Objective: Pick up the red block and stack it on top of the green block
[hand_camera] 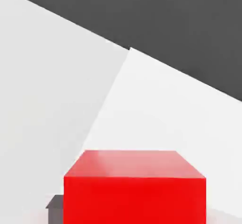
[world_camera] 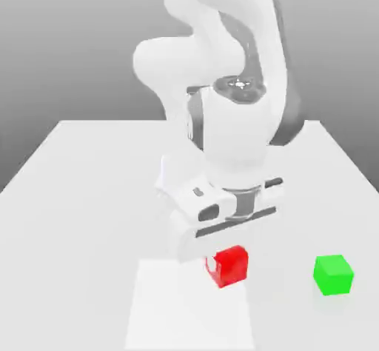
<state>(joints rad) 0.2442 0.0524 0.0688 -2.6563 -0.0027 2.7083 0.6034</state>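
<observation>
The Panda's gripper [world_camera: 222, 257] is holding the red block [world_camera: 230, 266] off the table, fingers closed on it; the small, rigid, likely light cube suits gripping across opposite flat faces.

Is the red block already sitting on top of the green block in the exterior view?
No, the red block is under the arm's hand, while the green block stands apart toward the exterior view's right with nothing on it.

Bare table [world_camera: 89, 194] lies between red block [world_camera: 231, 266] and green block [world_camera: 333, 274], seemingly unobstructed.
</observation>
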